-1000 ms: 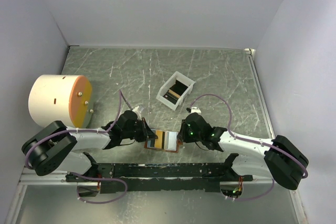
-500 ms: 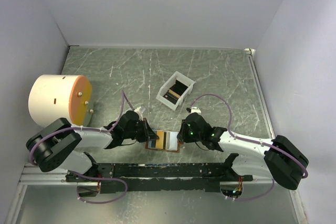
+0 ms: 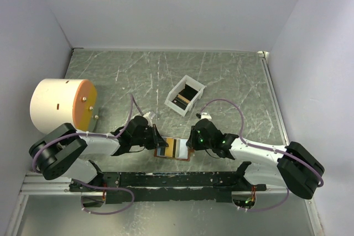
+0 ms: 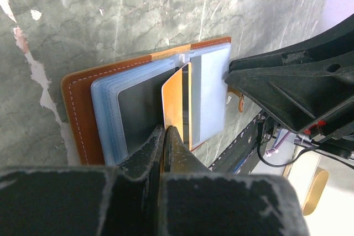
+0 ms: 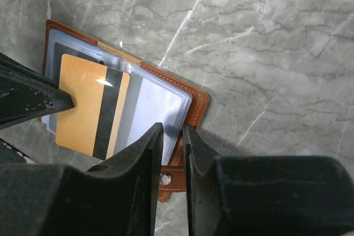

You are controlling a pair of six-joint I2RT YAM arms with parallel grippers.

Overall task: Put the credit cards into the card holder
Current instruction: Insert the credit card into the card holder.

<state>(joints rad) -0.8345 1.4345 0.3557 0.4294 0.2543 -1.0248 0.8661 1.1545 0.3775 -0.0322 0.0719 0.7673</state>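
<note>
The brown leather card holder lies open on the table between my two grippers, its pale blue-grey pockets facing up. My left gripper is shut on a gold credit card with a dark stripe. The card stands on edge over the holder's middle, tilted against the pockets. My right gripper hovers at the holder's right edge near the snap tab. Its jaws stand a narrow gap apart with nothing pinched. More credit cards lie in the white box.
A white rectangular box stands behind the holder at mid-table. A large white cylinder with an orange end lies at the left. Grey walls close in the table on three sides, and the arms' black base rail runs along the near edge.
My left arm has edged a little to the right, toward the holder, with the gold card still in its grip. The right arm has hardly moved.
</note>
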